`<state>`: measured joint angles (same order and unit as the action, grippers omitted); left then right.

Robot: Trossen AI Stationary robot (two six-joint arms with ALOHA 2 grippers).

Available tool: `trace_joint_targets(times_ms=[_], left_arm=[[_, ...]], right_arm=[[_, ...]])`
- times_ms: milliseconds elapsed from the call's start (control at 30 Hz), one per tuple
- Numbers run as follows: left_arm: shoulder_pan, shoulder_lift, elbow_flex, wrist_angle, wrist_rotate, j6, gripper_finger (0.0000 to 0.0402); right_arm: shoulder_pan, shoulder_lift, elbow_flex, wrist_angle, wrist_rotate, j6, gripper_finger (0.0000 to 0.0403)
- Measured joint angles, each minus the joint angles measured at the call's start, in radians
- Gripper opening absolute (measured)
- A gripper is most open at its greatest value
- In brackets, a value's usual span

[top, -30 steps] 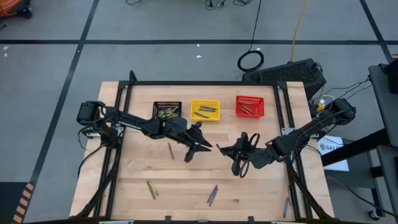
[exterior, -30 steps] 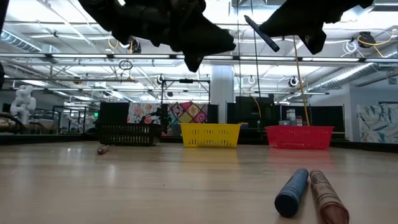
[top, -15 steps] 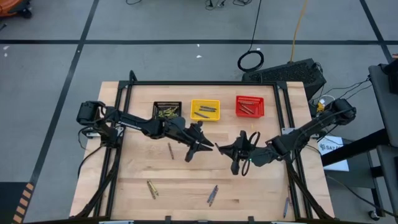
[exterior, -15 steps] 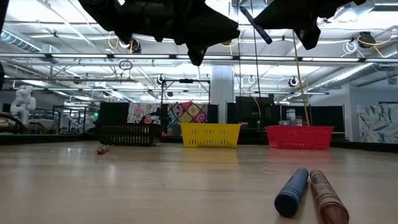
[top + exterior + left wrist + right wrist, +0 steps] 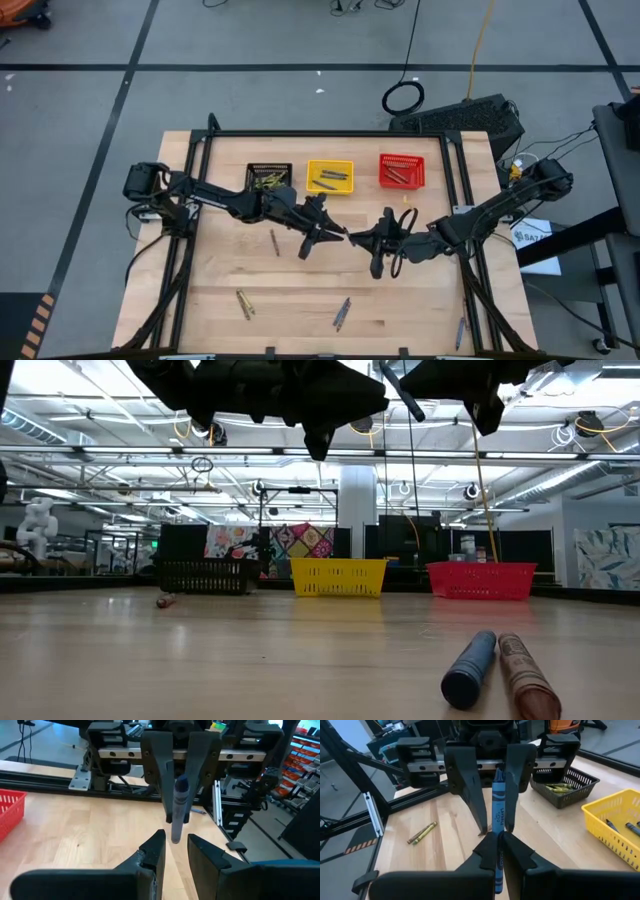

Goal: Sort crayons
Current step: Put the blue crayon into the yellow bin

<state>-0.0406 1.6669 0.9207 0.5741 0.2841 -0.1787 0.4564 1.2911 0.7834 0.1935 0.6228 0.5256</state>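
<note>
Above the table's middle my two grippers meet tip to tip. My right gripper [image 5: 360, 240] [image 5: 500, 839] is shut on a blue crayon [image 5: 498, 810] [image 5: 179, 805] that stands crosswise before my left gripper [image 5: 335, 236] [image 5: 175, 844]. The left gripper is open, and its fingers [image 5: 466, 785] stand on either side of one free end of the crayon with a gap showing. Other crayons lie loose on the table [image 5: 274, 242] [image 5: 243, 303] [image 5: 342, 313] [image 5: 461, 333]. My right gripper pinches the blue crayon between its two fingers, near the crayon's middle. The crayon lies across the fingers at their tips and juts out on both sides. The fingers come nearly level from the table's right side. The crayon is lifted clear of the table.
Along the far side stand a black mesh basket [image 5: 269, 168] holding olive-yellow crayons, a yellow basket [image 5: 330, 164] and a red basket [image 5: 401, 158]. A blue and a brownish-red crayon [image 5: 470, 670] lie close to the low camera. A black frame rims the wooden table [image 5: 220, 280].
Both grippers have tipped their fingers up a little. My right gripper has edged toward the left gripper and slightly up with the blue crayon, closing the gap between the two. Neither has opened or shut.
</note>
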Motion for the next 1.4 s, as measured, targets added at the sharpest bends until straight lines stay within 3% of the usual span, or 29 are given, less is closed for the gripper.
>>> trace_joint_targets(times_ms=[567,900,1167,1400], left_arm=[[0.001,0.000,0.000,0.078,-0.050,-0.001,0.0084],[0.002,-0.002,0.001,0.132,-0.054,0.000,0.0083],[0.002,-0.002,0.001,0.078,-0.031,0.000,0.0013],[0.002,-0.002,0.002,0.077,-0.027,0.001,0.0013]], right_arm=[[-0.013,0.000,0.000,0.017,0.000,-0.016,0.0000],[-0.079,0.044,0.000,0.097,-0.104,-0.048,0.0000],[-0.084,0.056,-0.002,0.108,-0.104,-0.057,0.0000],[-0.084,0.057,-0.002,0.122,-0.105,-0.070,0.0000]])
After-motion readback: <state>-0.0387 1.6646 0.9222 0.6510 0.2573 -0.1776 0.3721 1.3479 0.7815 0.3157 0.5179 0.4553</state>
